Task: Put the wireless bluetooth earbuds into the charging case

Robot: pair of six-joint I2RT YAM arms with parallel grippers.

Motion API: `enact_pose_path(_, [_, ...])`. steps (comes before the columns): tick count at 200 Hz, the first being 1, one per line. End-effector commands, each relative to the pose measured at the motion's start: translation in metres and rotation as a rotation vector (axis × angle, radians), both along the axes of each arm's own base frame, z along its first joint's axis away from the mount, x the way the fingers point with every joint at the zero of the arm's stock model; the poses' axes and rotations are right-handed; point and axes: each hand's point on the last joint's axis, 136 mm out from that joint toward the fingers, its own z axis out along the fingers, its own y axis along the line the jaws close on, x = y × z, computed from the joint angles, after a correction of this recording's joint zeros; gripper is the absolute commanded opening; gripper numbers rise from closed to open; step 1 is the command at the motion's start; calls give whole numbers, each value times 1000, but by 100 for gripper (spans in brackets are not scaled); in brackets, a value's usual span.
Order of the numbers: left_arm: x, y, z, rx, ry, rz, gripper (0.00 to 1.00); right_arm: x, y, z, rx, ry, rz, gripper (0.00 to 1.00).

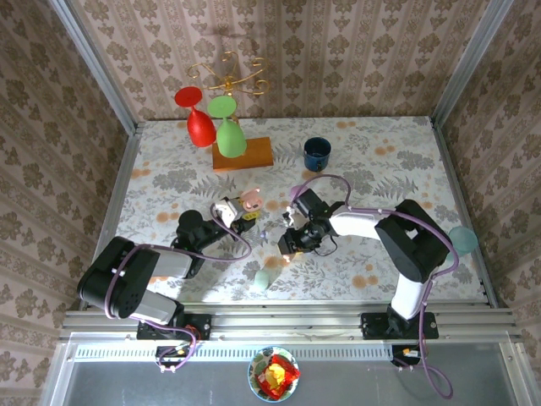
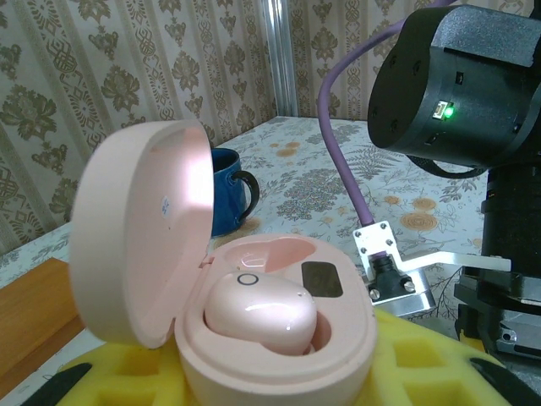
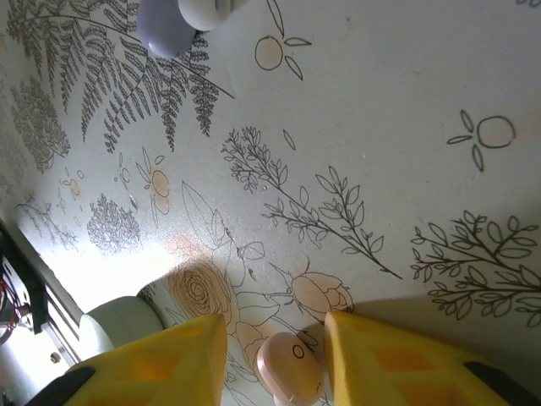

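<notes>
Red-and-yellow pieces in a small bowl, set below the table's near rail, between the two arm bases.

Mint-green case: oval, lying on the floral tablecloth, just on the near side of the right gripper.

Right gripper: yellow pads pointing down at the cloth, jaws standing apart. The loose pink earbud lies on the cloth between the pads, close against one of them and with a clear gap to the other. No clamp on it is visible.

Left gripper: beside the right gripper, a little farther in. Its jaws are closed on the pink charging case, held between yellow foam pads. The case lid is hinged up and open. The seated pink earbud rests in one well of the case, glossy, with a small ring mark on top. A small dark panel sits on the case's inner face.

Lavender case: on the cloth beyond the right gripper, with a white rounded piece just beside it.

Blue mug: upright, well back on the table.

Wooden board: left of the mug. A red glass and a green glass are over it, bowls down, under a gold wire rack.

Patterned wallpaper encloses the far side.
</notes>
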Motion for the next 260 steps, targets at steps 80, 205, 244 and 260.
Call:
enact_pose_path(80, [-1, -2, 8, -18, -30, -18, 32, -30, -4, 3, 14, 51, 66, 36])
enact_pose_path(205, [-2, -2, 5, -8, -31, -21, 32, -24, -13, -6, -65, 12, 42, 21])
enact_pose_path(244, [-3, -1, 1, 1, -26, -17, 31, -4, -20, 19, -95, -126, 6, 20])
enact_pose_path(260, [-4, -2, 0, 4, -26, -19, 32, 6, -24, 34, -111, -207, -6, 20])
